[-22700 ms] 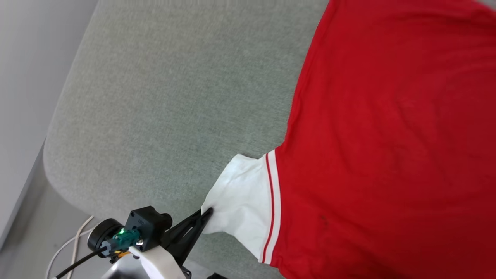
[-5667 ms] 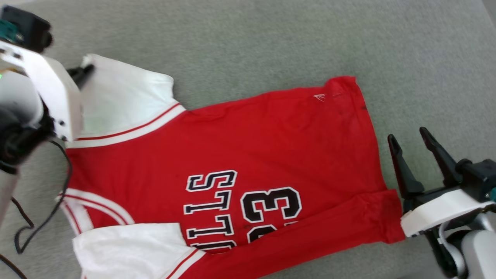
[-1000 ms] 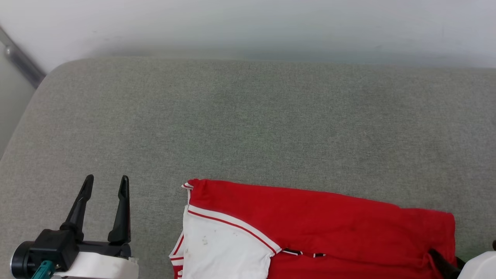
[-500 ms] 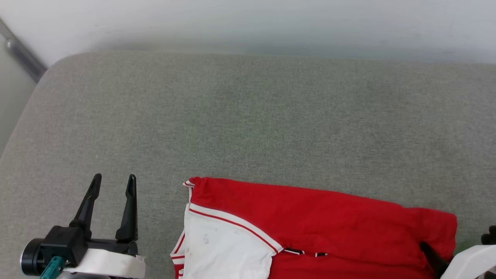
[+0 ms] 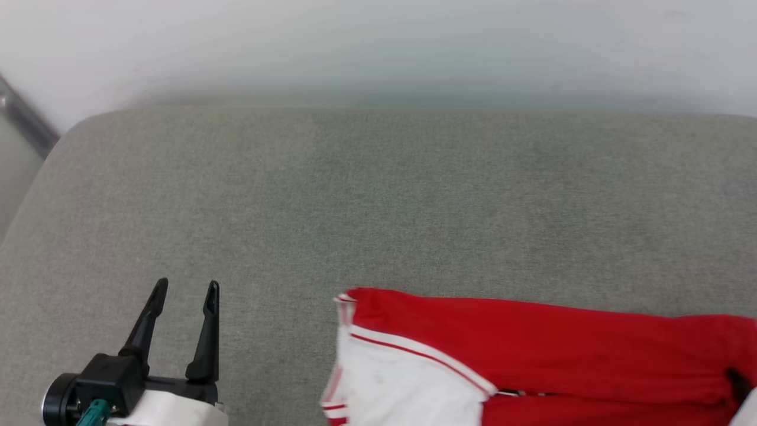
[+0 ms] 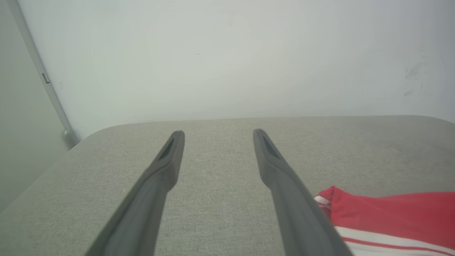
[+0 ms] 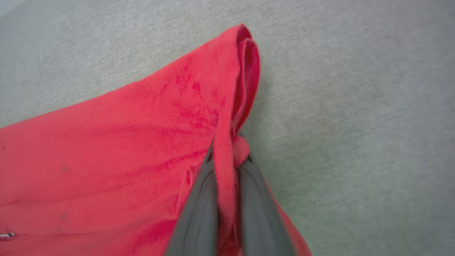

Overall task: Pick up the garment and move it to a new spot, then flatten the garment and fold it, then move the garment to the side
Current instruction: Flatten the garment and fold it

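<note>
The right pincer (image 7: 229,156) has just snapped closed. A second ago its fingers stood wide at one end of the jersey (image 5: 562,337); now they pinch a doubled ridge of red cloth tight between them. The jersey is already folded into a long band. It lies toward 5 o'clock on the grey padded surface (image 5: 378,195), with its white sleeve (image 5: 402,384) at the 9 o'clock end and the clamped edge at the 3 o'clock end.

Measured against the surface's rounded corner and the left pincer (image 5: 187,287), the sleeve end now sits further toward 3 o'clock than it did half a second ago. That is more than the slight camera shift accounts for, and the sleeve is faintly blurred. The left pincer stays wide and empty at 7 o'clock, well apart from the sleeve.

Folding looks finished, so this grip most likely opens the last step, sliding the jersey aside. Because it is held at one end only, the thin trailing layers could drag open on the rough upholstery.
</note>
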{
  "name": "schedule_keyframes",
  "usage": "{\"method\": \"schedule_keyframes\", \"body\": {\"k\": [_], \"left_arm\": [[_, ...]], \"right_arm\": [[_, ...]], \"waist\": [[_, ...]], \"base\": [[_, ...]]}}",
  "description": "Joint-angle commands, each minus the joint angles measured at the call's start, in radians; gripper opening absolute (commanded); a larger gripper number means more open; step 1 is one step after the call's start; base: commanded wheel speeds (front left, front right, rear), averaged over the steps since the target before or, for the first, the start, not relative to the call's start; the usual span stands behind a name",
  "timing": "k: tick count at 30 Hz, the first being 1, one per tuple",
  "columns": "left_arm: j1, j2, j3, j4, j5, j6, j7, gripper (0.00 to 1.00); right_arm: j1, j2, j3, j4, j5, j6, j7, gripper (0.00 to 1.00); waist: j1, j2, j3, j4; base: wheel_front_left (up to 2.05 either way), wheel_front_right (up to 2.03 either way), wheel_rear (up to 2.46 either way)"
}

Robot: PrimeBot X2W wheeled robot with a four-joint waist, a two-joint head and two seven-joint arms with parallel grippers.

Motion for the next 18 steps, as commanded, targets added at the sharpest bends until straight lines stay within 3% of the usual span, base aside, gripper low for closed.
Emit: {"method": "schedule_keyframes", "body": {"k": [1,5,10,18], "left_arm": [[0.017,0.003,-0.002,0.002,-0.005,-0.001,-0.005,1.0],[0.029,0.005,-0.008,0.004,-0.005,-0.001,-0.005,1.0],[0.037,0.001,-0.007,0.006,-0.004,-0.001,-0.005,1.0],[0.053,-0.007,-0.026,0.013,0.001,-0.001,-0.005,1.0]], "right_arm": [[-0.016,-0.024,-0.025,0.005,-0.015,-0.002,-0.006,0.0],[-0.027,-0.06,-0.063,0.015,-0.04,-0.001,-0.002,0.0],[-0.027,-0.059,-0.042,-0.037,0.001,-0.001,0.044,0.0],[0.058,-0.034,0.082,-0.232,0.013,-0.001,0.173,0.0]], "waist": [[-0.0001,0.0,-0.013,-0.011],[-0.0001,0.0,-0.033,-0.025],[-0.0001,0.0,-0.052,-0.039],[-0.0001,0.0,-0.09,-0.036]], "base": [[0.0,0.0,0.0],[0.0,0.0,0.0],[0.0,0.0,0.0],[0.0,0.0,0.0]]}}
